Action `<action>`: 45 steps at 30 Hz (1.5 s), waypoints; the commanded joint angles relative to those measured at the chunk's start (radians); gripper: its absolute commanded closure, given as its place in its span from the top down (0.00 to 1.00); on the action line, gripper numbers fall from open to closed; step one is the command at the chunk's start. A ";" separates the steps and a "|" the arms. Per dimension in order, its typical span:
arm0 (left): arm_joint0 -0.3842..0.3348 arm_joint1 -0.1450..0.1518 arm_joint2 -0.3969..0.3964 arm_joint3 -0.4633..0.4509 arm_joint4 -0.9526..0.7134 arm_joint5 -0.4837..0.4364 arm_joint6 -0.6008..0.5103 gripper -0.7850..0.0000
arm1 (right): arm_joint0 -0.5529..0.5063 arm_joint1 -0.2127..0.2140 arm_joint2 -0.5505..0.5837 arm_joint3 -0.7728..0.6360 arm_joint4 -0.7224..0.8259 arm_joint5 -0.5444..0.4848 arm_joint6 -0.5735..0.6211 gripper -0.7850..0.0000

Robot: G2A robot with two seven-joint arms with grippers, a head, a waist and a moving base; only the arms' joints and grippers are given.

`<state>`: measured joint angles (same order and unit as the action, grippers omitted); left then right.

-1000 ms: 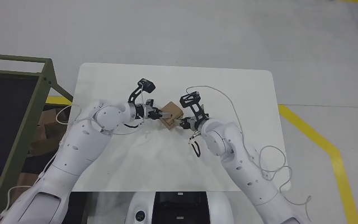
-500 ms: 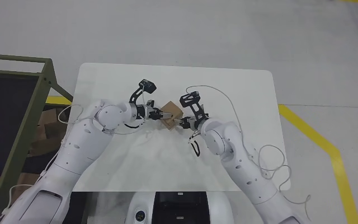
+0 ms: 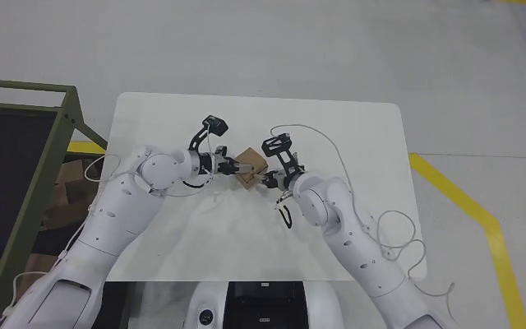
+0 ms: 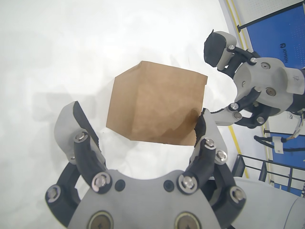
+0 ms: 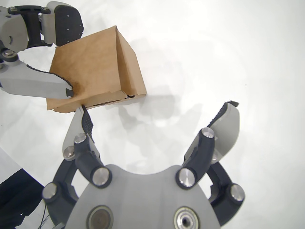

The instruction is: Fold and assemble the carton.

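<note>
A small brown carton (image 3: 251,167) stands as a folded-up cube near the middle of the white table (image 3: 353,132). My left gripper (image 4: 140,122) is open around the carton (image 4: 157,103), one fingertip (image 4: 202,122) touching its side and the other finger well apart from it. My right gripper (image 5: 155,113) is also open beside the carton (image 5: 95,72), with one fingertip (image 5: 82,116) against the carton's loose bottom flap edge. In the right wrist view the left gripper (image 5: 60,55) straddles the carton's far corner.
A green-framed cart (image 3: 37,140) with cardboard pieces stands off the table's left side. A yellow line (image 3: 460,201) runs on the floor to the right. A thin cable (image 3: 329,144) loops from the right arm over the table.
The right arm has edged slightly toward the carton. The carton and the left gripper stay nearly where they were.
</note>
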<state>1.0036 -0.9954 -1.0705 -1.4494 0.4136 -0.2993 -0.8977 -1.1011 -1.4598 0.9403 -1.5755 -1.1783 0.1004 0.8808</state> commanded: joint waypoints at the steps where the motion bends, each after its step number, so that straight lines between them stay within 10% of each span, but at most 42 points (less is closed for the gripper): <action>1: -0.001 -0.001 0.002 0.002 -0.001 -0.004 0.000 1.00 | 0.004 -0.001 -0.002 0.004 0.002 0.002 0.000 1.00; 45: 0.020 0.004 -0.066 0.059 -0.184 -0.127 0.035 1.00 | -0.015 -0.002 0.043 -0.018 -0.001 0.006 -0.009 1.00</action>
<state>1.0275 -0.9896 -1.1450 -1.3925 0.2309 -0.4231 -0.8601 -1.1103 -1.4631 0.9757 -1.5871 -1.1777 0.1060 0.8724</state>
